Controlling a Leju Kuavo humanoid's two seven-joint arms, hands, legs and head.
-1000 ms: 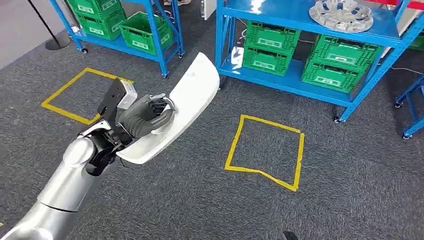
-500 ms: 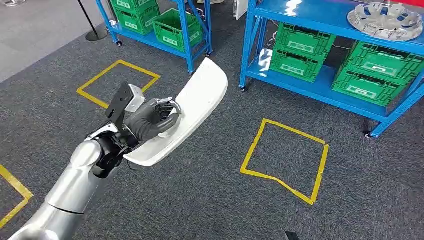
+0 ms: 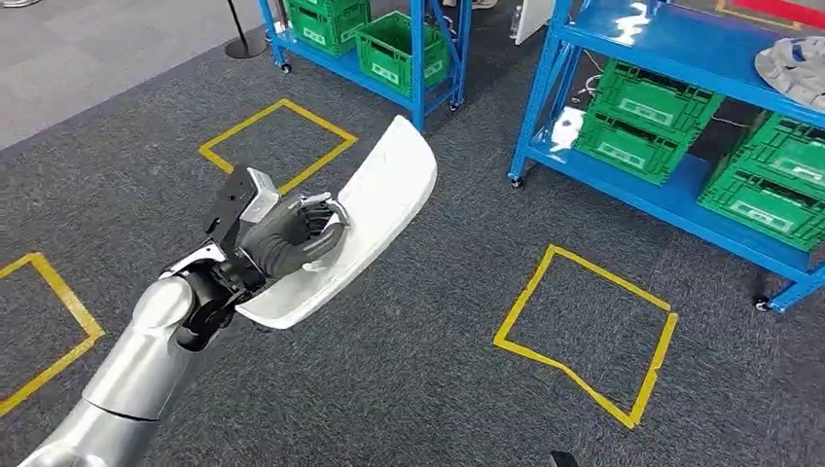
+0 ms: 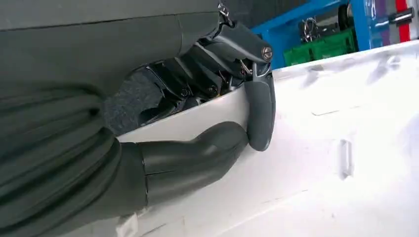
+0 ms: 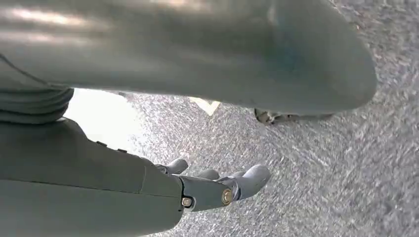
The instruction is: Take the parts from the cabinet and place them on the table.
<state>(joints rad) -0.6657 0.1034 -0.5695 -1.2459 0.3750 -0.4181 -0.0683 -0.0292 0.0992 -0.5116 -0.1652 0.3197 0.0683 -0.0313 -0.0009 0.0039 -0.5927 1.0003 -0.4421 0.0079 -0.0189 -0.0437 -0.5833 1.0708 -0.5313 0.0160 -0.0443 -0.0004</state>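
White part [image 3: 375, 219] gripped by left hand [image 3: 287, 233]; right hand [image 5: 217, 190] hangs empty.

The left hand [image 3: 287, 236] grips a long white part [image 3: 362, 219] held out over grey carpet [image 3: 409, 370], well apart from any furniture. Ahead on the left stands a blue rack [image 3: 394, 39] with green crates [image 3: 404, 51]; ahead on the right a second blue rack [image 3: 681, 107] with green crates [image 3: 650, 107] on its low shelf. Between the racks runs an open aisle of carpet. Yellow tape squares [image 3: 589, 331] lie flat on the floor. The right hand [image 5: 217, 190] hangs over bare carpet, fingers spread, holding nothing.
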